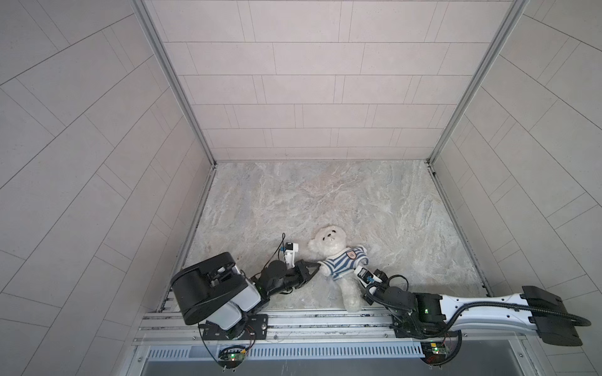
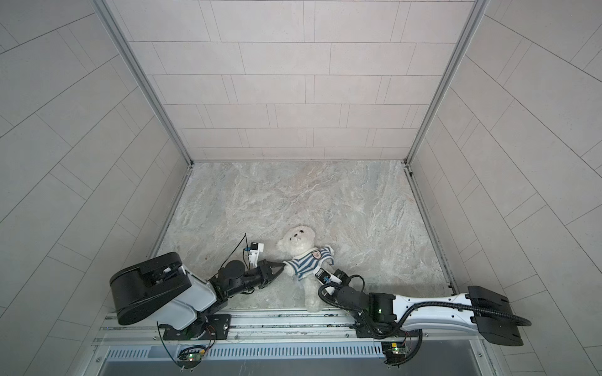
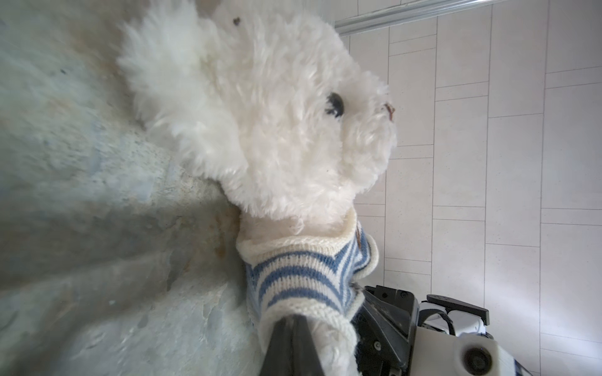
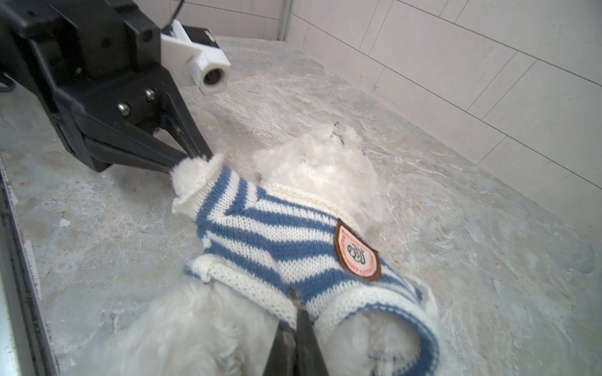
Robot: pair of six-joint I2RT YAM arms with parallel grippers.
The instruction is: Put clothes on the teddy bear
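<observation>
Right gripper (image 4: 298, 312) pinches shirt (image 4: 267, 234) hem, unseen in both top views; left gripper (image 4: 195, 158) clamps teddy bear (image 4: 319, 166) paw

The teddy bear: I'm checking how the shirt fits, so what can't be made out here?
Back of the shirt: every view, hidden under the teddy bear.
Its legs: left wrist view, out of frame; right wrist view, blurred and cut off.
Lettering on the badge: too small in both top views, blurred in the right wrist view.
Tips of the right end effector: both top views, hidden under its wrist camera.
</observation>
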